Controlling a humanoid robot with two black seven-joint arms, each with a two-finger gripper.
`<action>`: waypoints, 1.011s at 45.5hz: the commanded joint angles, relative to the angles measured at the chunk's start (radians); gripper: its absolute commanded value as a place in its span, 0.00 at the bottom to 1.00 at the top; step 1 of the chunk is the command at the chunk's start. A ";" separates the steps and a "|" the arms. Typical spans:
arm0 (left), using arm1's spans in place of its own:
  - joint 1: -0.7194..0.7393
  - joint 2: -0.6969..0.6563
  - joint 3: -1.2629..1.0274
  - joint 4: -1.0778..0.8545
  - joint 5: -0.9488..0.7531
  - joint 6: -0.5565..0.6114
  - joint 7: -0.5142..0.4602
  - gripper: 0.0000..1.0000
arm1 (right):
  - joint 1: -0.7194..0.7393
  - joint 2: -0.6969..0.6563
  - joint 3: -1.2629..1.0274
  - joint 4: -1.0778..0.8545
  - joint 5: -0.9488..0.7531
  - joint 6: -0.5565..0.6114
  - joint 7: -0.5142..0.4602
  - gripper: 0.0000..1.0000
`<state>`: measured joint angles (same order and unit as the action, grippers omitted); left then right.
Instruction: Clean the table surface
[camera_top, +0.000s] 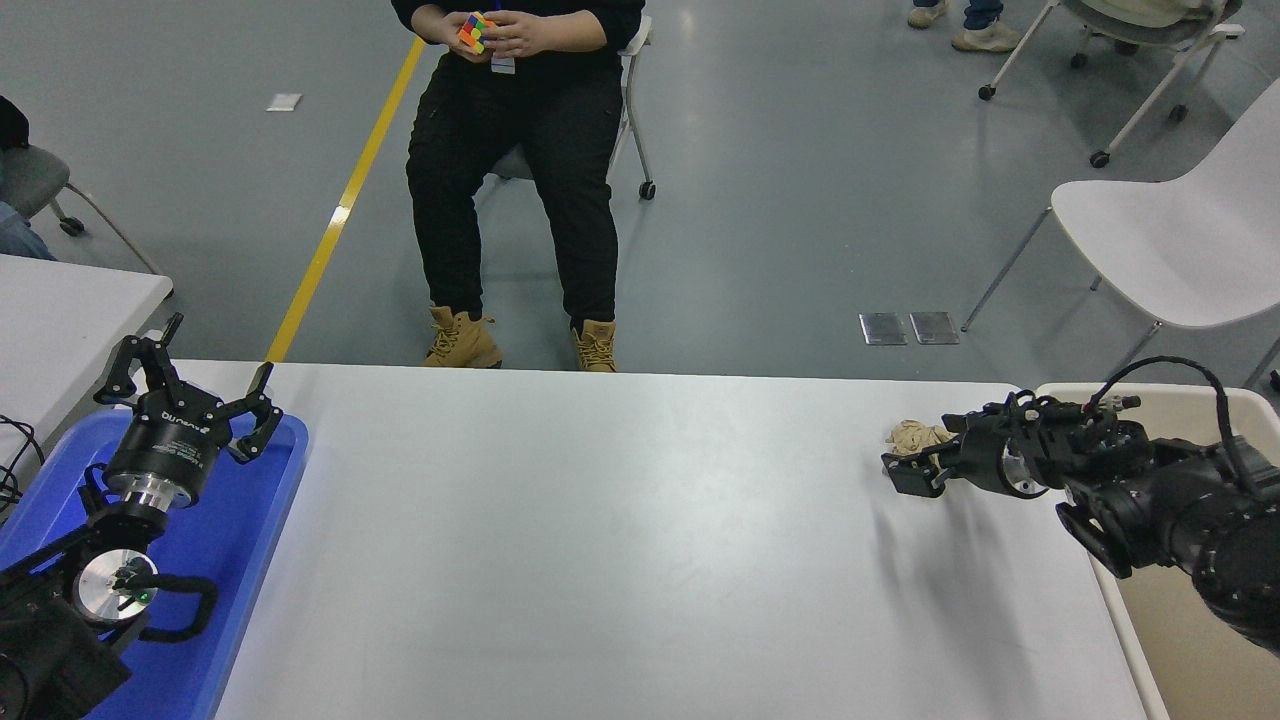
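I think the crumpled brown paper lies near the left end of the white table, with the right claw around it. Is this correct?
Not quite. In the head view the crumpled brown paper lies near the right end of the white table, not the left. The right claw is indeed down at it, its black fingers hiding most of the paper.

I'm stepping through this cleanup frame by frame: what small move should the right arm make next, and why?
Probably shut the right gripper on the crumpled paper. It hovers low over the table surface right at the wad, which is partly hidden behind it, and the beige bin waits beside the table.
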<state>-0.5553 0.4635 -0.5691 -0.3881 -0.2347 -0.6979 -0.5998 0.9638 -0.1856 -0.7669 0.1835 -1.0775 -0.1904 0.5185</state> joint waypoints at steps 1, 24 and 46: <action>0.000 0.000 0.000 0.000 0.000 0.000 0.000 1.00 | -0.011 0.023 0.008 -0.042 0.051 -0.004 -0.002 0.98; 0.000 0.000 0.000 0.000 0.000 0.000 0.000 1.00 | -0.053 0.054 0.006 -0.065 0.103 -0.001 -0.003 0.98; 0.000 0.000 0.000 0.000 0.000 0.000 0.000 1.00 | -0.062 0.061 0.001 -0.064 0.100 -0.001 -0.003 0.98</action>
<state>-0.5553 0.4636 -0.5691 -0.3881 -0.2347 -0.6980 -0.5998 0.9084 -0.1283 -0.7627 0.1199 -0.9764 -0.1920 0.5154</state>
